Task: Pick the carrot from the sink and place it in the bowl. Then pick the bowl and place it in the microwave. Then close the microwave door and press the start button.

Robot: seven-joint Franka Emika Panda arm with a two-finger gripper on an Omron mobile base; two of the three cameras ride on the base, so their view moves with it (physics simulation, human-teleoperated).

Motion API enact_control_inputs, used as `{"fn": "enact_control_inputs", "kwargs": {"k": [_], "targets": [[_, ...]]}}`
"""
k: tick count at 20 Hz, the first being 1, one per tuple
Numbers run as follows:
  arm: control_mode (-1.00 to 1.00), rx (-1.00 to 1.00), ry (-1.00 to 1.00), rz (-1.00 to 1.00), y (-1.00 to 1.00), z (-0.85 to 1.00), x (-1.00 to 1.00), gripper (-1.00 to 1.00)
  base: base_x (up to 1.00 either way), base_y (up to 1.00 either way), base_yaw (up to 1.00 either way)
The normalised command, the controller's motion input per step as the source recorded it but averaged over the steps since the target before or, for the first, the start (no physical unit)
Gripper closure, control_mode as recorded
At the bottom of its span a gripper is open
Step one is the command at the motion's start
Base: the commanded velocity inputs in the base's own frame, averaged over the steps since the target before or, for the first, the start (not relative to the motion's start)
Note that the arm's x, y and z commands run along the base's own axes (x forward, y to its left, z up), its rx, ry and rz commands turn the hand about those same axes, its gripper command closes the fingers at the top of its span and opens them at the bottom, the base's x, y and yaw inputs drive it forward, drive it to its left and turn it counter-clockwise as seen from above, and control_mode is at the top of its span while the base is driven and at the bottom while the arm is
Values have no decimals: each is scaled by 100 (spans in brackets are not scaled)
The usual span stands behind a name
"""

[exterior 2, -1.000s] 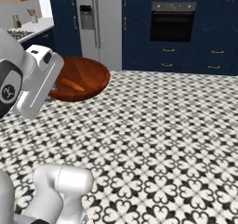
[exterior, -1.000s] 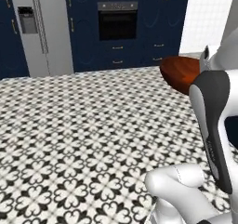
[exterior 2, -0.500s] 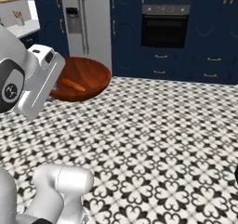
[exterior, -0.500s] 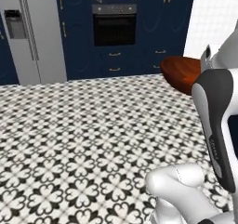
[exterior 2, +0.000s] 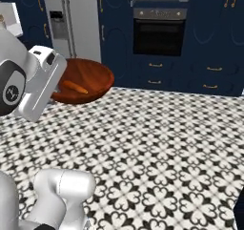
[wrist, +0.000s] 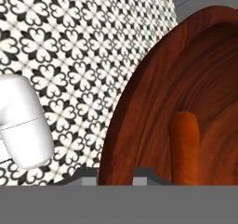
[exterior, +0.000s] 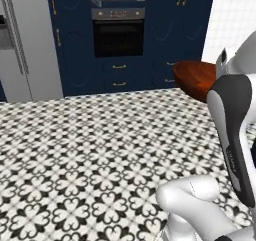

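gripper (wrist: pixel 116 172): clamped on the bowl's rim, it seems; tips mostly hidden
bowl (exterior 2: pixel 88 76): held above patterned floor
carrot (wrist: pixel 185 146): lying inside bowl

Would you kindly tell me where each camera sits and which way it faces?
Left base view: behind the arm's left, facing the oven; arm at right, bowl beyond it.
Right base view: behind the arm's right, facing the same oven; arm at left, carrot in the bowl.
Hand view: on the hand, looking along the fingers clamped on the bowl's rim.
All share the bowl and tiled floor.
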Motion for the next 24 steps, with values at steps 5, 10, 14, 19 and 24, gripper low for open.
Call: {"fn": "enact_control_inputs", "kwargs": {"k": [5, 10, 14, 19, 24], "targets": [[100, 0, 0, 0, 0, 0, 0, 100, 100, -51, 4], [100, 0, 0, 0, 0, 0, 0, 100, 100, -52, 7], [100, 0, 0, 0, 0, 0, 0, 100, 100, -48, 6], [100, 0, 0, 0, 0, 0, 0, 100, 100, -43, 5], [100, 0, 0, 0, 0, 0, 0, 100, 100, -34, 6]]}}
